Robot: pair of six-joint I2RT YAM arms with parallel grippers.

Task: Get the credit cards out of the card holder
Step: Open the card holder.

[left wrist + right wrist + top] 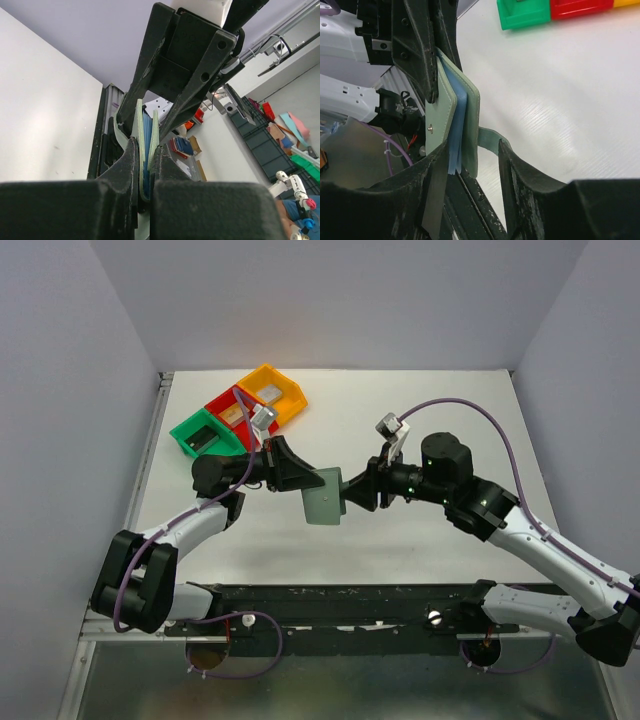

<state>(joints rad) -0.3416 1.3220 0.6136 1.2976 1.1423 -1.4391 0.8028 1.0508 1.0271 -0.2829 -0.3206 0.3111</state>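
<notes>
Bins (240,410) behind card holder (324,496), leftward

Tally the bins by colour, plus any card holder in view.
Green bin: 1
Red bin: 1
Yellow bin: 1
Card holder: 1
Total: 4

Left arm (200,515): jaws clamped; right arm (520,530): jaws parted (wrists facing, raised).

A white table (400,540) carries three small plastic bins in a slanting row towards its far left corner: a red bin (232,410) in the middle, a green bin (205,433) touching its nearer left side, and a yellow bin (272,392) touching its farther right side.
</notes>
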